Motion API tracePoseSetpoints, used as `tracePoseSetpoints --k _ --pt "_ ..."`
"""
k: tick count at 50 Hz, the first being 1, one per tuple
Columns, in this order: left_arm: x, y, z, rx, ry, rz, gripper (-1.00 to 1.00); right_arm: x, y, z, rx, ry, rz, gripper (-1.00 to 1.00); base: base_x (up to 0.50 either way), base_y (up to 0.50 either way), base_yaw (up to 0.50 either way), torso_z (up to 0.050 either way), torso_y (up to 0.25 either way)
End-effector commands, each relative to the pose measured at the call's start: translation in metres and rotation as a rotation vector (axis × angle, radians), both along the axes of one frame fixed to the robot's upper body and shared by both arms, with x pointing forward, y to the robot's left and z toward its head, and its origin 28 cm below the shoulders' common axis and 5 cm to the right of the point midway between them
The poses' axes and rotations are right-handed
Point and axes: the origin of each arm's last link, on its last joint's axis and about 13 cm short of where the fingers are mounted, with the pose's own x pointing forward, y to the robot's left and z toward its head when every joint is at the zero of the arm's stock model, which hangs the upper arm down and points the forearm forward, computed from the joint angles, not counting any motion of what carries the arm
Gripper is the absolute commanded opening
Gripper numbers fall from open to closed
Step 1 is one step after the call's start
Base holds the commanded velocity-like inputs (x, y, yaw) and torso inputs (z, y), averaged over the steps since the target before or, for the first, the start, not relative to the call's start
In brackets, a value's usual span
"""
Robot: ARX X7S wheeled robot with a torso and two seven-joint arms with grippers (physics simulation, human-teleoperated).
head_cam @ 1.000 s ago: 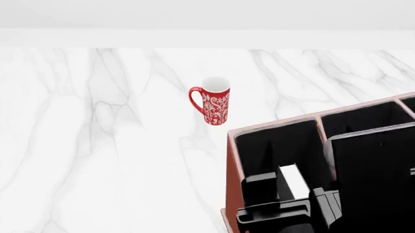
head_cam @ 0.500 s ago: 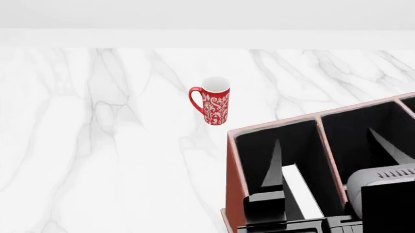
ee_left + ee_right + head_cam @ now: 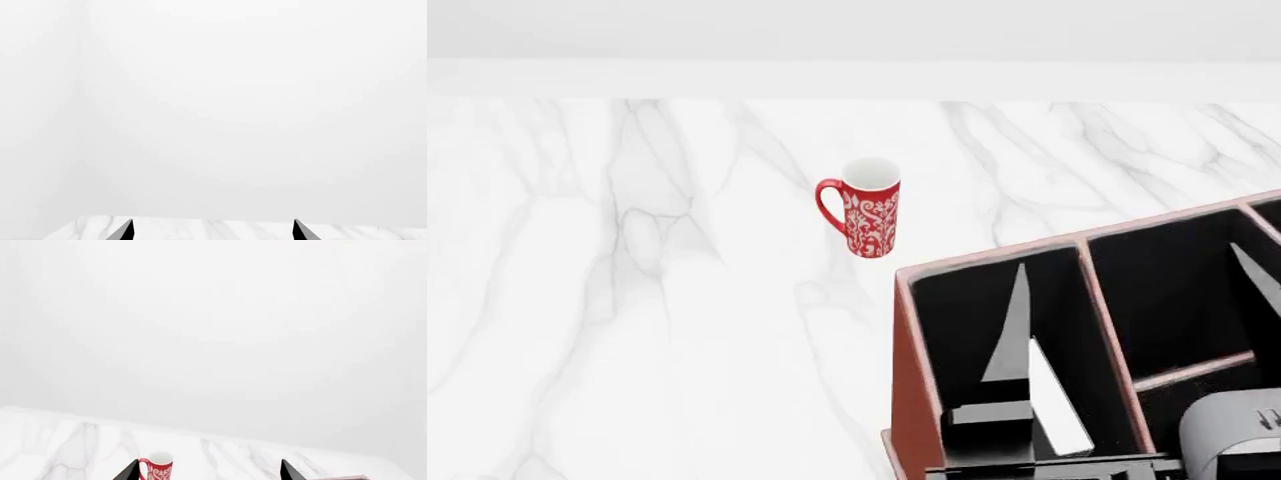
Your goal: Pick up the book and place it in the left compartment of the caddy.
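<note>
The reddish-brown caddy fills the near right of the head view. Its rim corner also shows in the right wrist view. Inside the left compartment lies the book; only its white page edge shows, partly behind dark gripper parts. My right gripper hangs open over the caddy, one finger over the left compartment and the other over the right side. In its wrist view the right gripper holds nothing. My left gripper is open and empty over bare marble.
A red patterned mug stands upright on the white marble table, beyond the caddy's far left corner; it also shows beside one right fingertip. A crossbar splits the caddy's right side. A white wall runs behind the table.
The dark bulk of the right arm that covered the caddy's right side has drawn back toward the near edge. The open fingers now show over the compartments. The white page edge shows further down in the slot.
</note>
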Motion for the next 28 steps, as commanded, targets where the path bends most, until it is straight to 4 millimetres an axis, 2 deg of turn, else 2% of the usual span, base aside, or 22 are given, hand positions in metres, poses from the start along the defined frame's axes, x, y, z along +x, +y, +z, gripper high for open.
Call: tracePoseSetpoints --k 1,4,6,28 --pt "0.0 0.0 0.0 0.0 0.001 0.0 1.0 -0.008 -0.002 -0.004 0.009 -0.053 -0.032 1.0 0.0 0.0 0.0 0.0 0.0" --pt "0.0 0.0 0.0 0.0 0.001 0.001 1.0 -0.01 0.005 0.01 0.042 -0.185 -0.007 1.0 0.0 0.0 0.0 0.0 0.0" --pt "0.0 0.0 0.0 -0.001 0.0 0.001 1.0 -0.019 0.002 -0.005 -0.003 -0.067 -0.043 1.0 0.0 0.0 0.0 0.0 0.0" --pt "-0.002 -0.001 0.001 0.002 -0.005 -0.002 1.0 -0.022 -0.003 -0.011 -0.005 -0.108 -0.058 1.0 0.0 0.0 0.0 0.0 0.0"
